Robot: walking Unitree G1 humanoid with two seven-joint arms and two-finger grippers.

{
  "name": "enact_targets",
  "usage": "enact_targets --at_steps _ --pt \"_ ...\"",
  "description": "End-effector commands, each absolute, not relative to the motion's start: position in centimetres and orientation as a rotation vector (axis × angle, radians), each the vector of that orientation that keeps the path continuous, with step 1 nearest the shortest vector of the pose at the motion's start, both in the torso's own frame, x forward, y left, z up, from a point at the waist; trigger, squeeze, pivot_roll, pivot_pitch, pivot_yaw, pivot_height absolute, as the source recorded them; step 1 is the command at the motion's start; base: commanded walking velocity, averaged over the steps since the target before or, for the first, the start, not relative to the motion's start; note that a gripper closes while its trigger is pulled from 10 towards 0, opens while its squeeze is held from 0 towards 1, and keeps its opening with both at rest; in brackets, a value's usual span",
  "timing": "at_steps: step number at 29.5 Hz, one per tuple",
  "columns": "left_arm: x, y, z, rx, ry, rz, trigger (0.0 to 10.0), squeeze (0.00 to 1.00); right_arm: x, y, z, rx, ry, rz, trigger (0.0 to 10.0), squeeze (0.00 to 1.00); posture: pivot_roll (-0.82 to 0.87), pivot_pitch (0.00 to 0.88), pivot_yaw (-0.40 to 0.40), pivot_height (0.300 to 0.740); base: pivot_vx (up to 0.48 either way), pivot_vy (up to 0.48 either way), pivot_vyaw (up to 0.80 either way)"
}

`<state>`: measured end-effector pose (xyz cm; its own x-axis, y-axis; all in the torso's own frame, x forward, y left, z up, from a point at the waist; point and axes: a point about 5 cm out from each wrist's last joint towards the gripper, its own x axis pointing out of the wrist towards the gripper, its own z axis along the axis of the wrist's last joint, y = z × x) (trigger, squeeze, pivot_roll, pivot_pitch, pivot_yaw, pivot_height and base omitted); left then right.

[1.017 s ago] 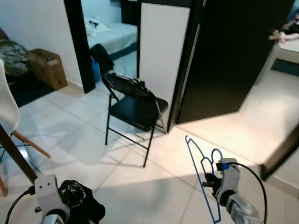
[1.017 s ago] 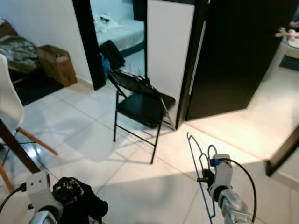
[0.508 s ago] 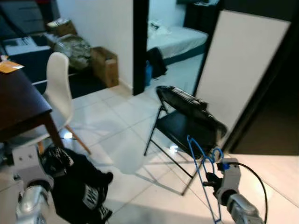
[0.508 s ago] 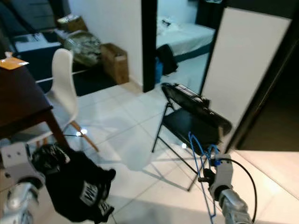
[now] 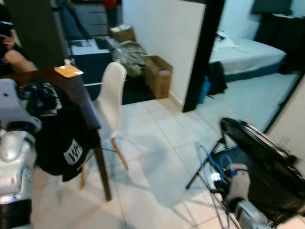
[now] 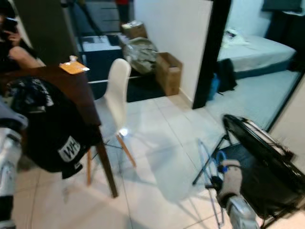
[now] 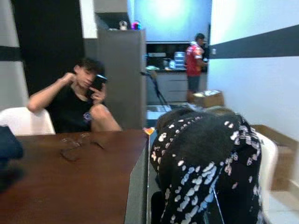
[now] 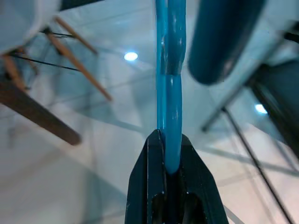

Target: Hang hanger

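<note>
Low at about five o'clock in the head camera's view, the right gripper (image 8: 169,179) has its two black fingers pinched tight on the thin blue wire hanger (image 5: 213,183), whose rod runs straight out between the fingertips in the right wrist view. That hanger stands roughly upright in front of the silver right arm (image 5: 244,210), just beside the black folding metal chair (image 5: 267,162) at four o'clock, and its lower part blurs against the pale tiled floor (image 5: 157,143).

At nine o'clock the silver left arm (image 5: 14,148) is raised, and a black garment with white speckles and a white patch (image 5: 57,129) hangs at its end, draped against the corner of the dark brown wooden table (image 5: 78,90). The left gripper's fingers are hidden behind this cloth, so I cannot tell how they stand; the left wrist view shows the speckled fabric close in front of the lens.

A white moulded chair with slanted wooden legs (image 5: 112,102) stands at the table's edge near ten o'clock of the hanger. A small orange packet (image 5: 68,71) lies on the tabletop. A brown cardboard box (image 5: 158,75) sits against the white wall at twelve o'clock, next to a black door frame (image 5: 200,57) opening onto a bed with a grey cover (image 5: 248,52). A seated person in a black shirt (image 7: 74,100) holds a phone behind the table, and another person in a red top (image 7: 192,60) stands far back.
</note>
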<state>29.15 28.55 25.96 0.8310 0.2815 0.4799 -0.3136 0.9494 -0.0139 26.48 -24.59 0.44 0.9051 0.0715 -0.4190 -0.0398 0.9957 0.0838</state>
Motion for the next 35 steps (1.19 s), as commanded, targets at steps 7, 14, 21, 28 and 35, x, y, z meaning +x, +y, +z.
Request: enact_targets --at_steps 7,14,21,28,35 --pt "28.3 28.0 34.0 0.041 -0.734 0.255 10.0 0.00 26.1 -25.2 0.4 0.063 0.433 0.043 10.0 0.00 0.05 0.000 -0.005 0.740 0.480 0.000 0.80" --pt "28.6 25.3 37.5 -0.050 -0.813 0.057 10.0 0.00 26.1 -25.2 0.4 0.061 0.435 0.043 10.0 0.00 0.05 0.000 -0.005 0.740 0.480 0.000 0.80" --pt "29.4 24.3 36.9 -0.068 -0.760 -0.026 10.0 0.00 26.1 -25.3 0.4 0.065 0.433 0.039 10.0 0.00 0.04 0.000 0.000 0.740 0.480 0.000 0.80" --pt "30.3 22.8 34.4 -0.114 -0.625 -0.157 10.0 0.00 26.0 -25.5 0.4 0.079 0.430 0.027 10.0 0.00 0.04 0.000 -0.003 0.740 0.296 0.000 0.23" --pt "30.7 19.6 31.1 -0.042 -0.490 -0.316 10.0 0.00 25.9 -25.6 0.3 0.089 0.449 0.017 10.0 0.00 0.04 0.000 -0.006 0.740 0.000 0.000 -0.57"
